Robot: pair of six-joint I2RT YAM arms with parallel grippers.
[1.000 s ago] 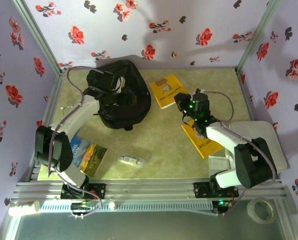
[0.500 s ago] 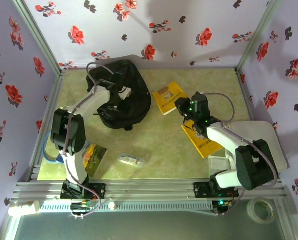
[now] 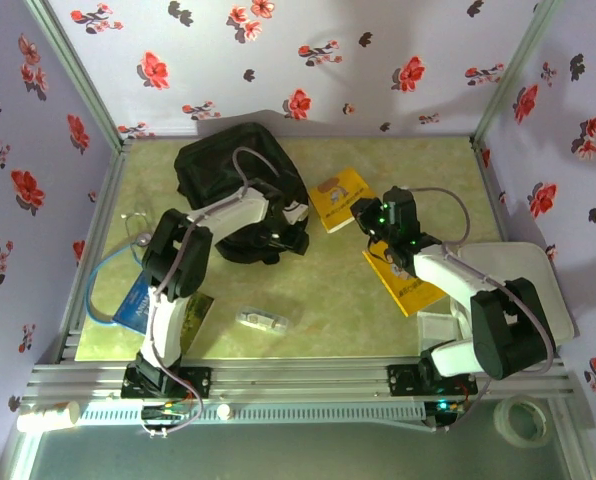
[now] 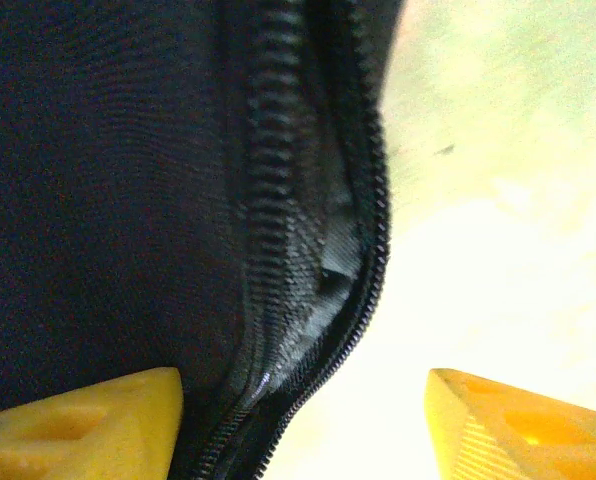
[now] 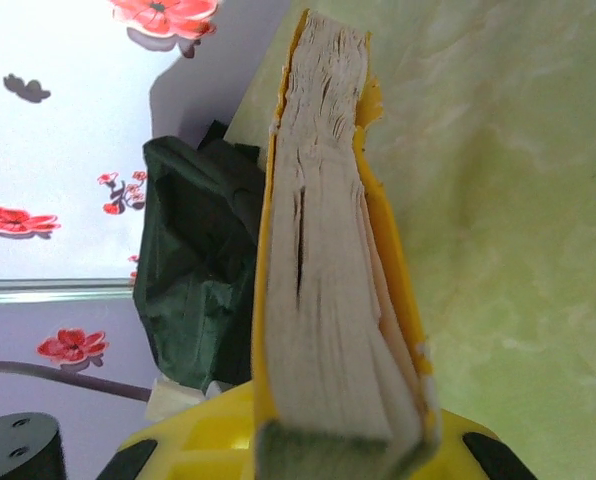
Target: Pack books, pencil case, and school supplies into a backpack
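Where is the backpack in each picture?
Top view: the backpack lies toward the back left of the table.
Left wrist view: the backpack is on the left, very close, with its zip down the middle and the table on the right.
Right wrist view: the backpack is on the left, behind the book.
Shared landmark: the pale green table.

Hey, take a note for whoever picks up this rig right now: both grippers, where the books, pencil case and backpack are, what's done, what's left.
Left gripper: open, fingers either side of the backpack zip edge, not gripping.
Right gripper: shut on one yellow book, right of the backpack.
Second yellow book lies under the right arm; blue book beside the left arm; pencil case near the front.
Done: nothing visibly packed.
Left: three books and the pencil case.
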